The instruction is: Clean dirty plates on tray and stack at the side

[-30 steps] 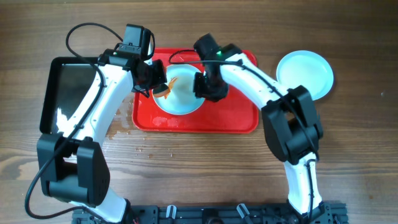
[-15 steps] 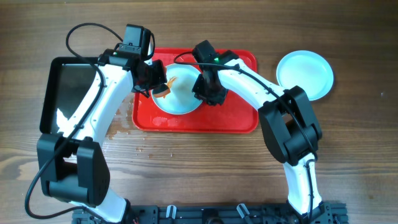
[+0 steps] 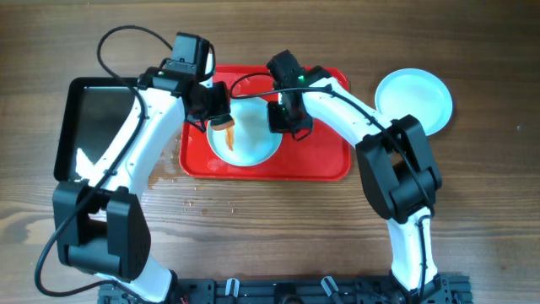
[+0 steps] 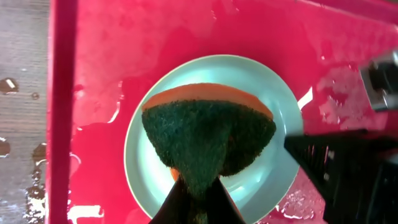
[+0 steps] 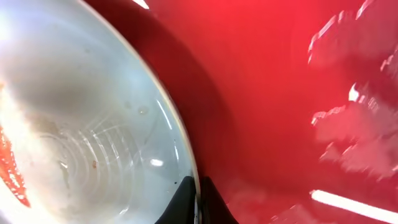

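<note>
A pale-blue plate lies on the red tray, with orange smears at its left side. My left gripper is shut on a green and orange sponge, which is held above the plate's left part. The left wrist view shows the sponge over the plate, held by the gripper. My right gripper is shut on the plate's right rim; the right wrist view shows its fingers pinching the rim. Another plate lies on the table to the right of the tray.
A black glossy tray sits left of the red tray. Water drops lie on the wood between the two and on the red tray. Both arms cross over the tray's back half.
The left gripper has kept the sponge almost still above the plate. The right gripper has moved slightly down and closed on the rim.
</note>
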`<move>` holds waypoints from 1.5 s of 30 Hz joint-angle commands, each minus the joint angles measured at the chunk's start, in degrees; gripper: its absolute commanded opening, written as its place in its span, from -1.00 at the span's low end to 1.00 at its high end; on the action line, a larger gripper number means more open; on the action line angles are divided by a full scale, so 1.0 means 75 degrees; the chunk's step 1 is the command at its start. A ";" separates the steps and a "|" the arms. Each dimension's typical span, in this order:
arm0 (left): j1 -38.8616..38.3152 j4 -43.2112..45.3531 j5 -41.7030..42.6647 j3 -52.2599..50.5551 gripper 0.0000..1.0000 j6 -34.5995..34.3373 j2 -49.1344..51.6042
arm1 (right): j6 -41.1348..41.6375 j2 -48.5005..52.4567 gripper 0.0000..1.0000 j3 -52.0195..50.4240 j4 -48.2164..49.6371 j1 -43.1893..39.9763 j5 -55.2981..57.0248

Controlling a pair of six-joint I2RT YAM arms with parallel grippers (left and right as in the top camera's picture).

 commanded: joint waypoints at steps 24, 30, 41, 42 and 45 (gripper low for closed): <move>-0.1174 0.1032 0.0050 -0.0055 -0.92 -0.1035 0.1982 | -0.0221 0.0131 -0.91 -0.0178 -0.0079 -0.0160 -0.0370; -0.1148 0.0877 -0.0764 -0.0338 -0.92 -0.1032 0.2159 | -0.0227 0.0131 -0.92 -0.0178 -0.0125 -0.0163 -0.0367; -0.1137 0.0303 -0.4412 -0.0254 -0.92 -0.1037 0.1856 | -0.0230 0.0131 -0.91 -0.0178 -0.0140 -0.0163 -0.0367; -0.1137 0.0306 -0.4403 -0.0204 -0.92 -0.1072 0.1711 | -0.0227 0.0131 -0.91 -0.0178 -0.0140 -0.0163 -0.0367; -0.1157 0.0364 -0.3818 -0.0105 -0.92 -0.1262 0.1061 | -0.0227 0.0131 -0.91 -0.0178 -0.0143 -0.0163 -0.0367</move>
